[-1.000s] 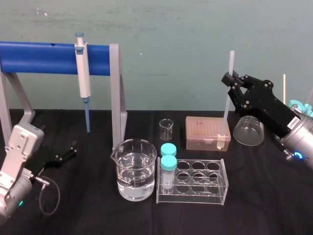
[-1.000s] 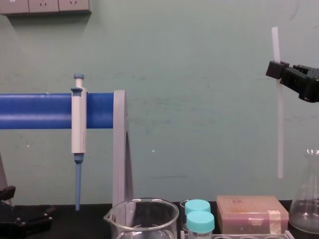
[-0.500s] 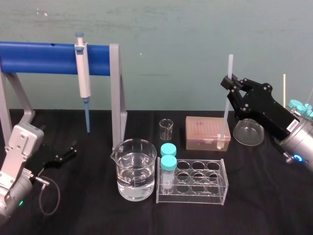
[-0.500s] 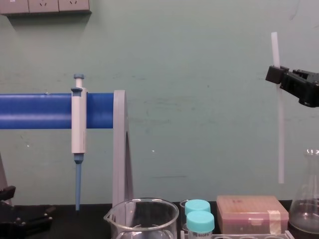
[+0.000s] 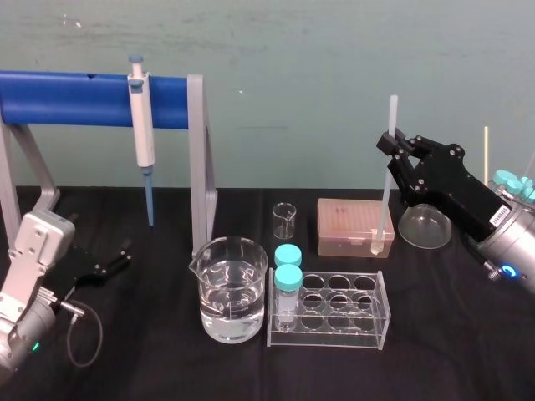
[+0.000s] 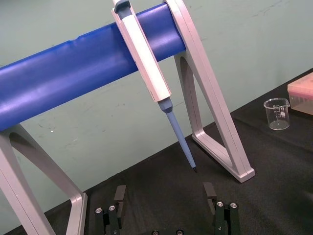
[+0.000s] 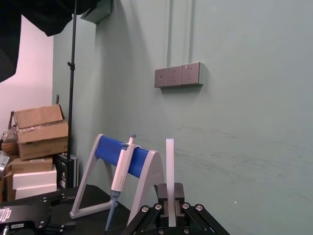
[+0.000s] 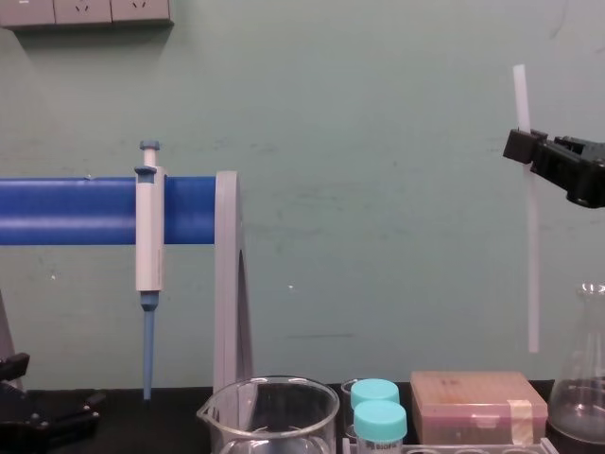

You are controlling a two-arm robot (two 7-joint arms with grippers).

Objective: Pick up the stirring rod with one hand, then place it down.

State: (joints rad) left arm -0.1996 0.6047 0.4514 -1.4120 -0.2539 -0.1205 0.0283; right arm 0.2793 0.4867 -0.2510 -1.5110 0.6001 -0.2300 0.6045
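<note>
The stirring rod point(image 5: 385, 196) is a thin translucent-white stick hanging upright at the right side of the table. My right gripper point(image 5: 392, 147) is shut on it near its upper end. In the chest view the stirring rod point(image 8: 532, 274) ends a little above the pink box point(image 8: 477, 402), clear of it, with the right gripper point(image 8: 523, 145) high up. The right wrist view has the rod point(image 7: 169, 166) standing up out of the closed jaws. My left gripper point(image 6: 165, 196) rests open low at the left, near the blue stand.
A blue-and-white pipette point(image 5: 142, 134) hangs on the blue stand point(image 5: 75, 98). A beaker of water point(image 5: 232, 288), a clear rack point(image 5: 334, 311) with two teal-capped vials, a small beaker point(image 5: 284, 220) and a glass flask point(image 5: 425, 224) crowd the middle and right.
The right gripper has come down slightly with the stirring rod still upright in it. The left arm has stayed put.
</note>
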